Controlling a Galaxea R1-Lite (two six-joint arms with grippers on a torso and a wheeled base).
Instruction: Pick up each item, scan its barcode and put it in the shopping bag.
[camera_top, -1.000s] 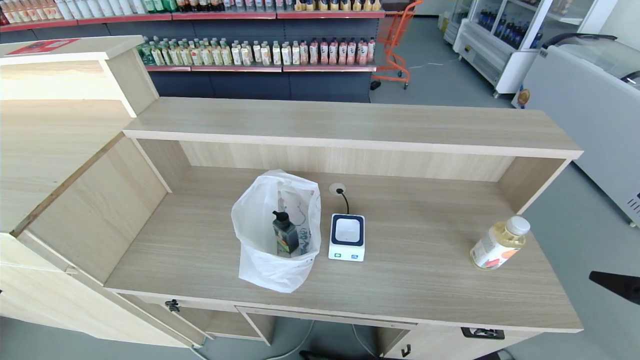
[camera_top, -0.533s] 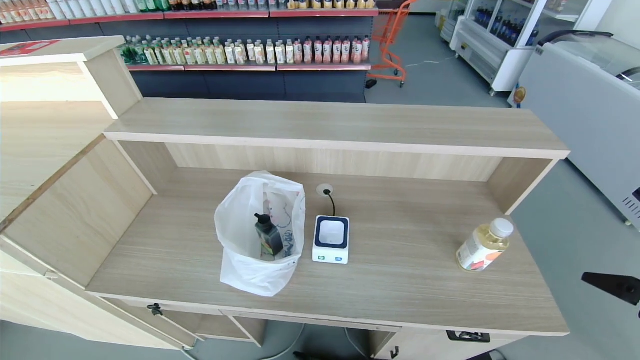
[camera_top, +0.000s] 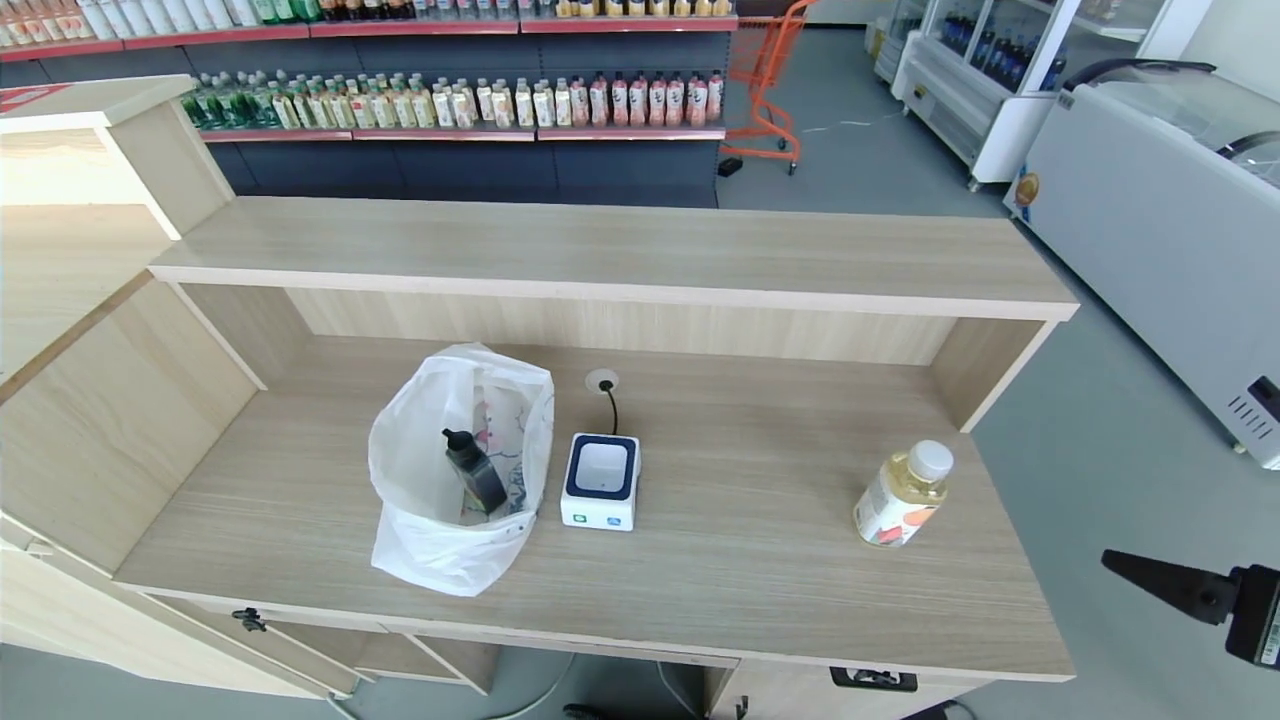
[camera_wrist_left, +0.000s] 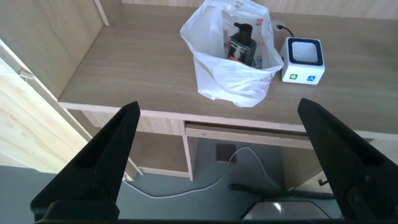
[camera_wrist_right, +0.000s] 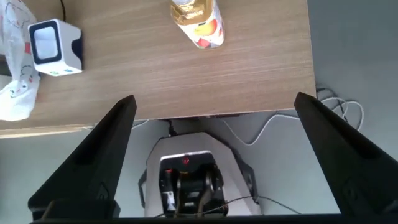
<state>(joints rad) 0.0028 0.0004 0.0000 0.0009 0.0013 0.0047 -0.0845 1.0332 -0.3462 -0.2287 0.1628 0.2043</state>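
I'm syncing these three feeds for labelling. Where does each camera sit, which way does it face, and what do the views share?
Head view: on the robot's head, facing forward and down at the counter, shopping bag, scanner and bottle; right gripper at lower right.
Left wrist view: on the left wrist, facing past the open left gripper at bag and scanner.
Right wrist view: on the right wrist, facing past its open gripper at bottle and scanner.
Shared: scanner in all three.
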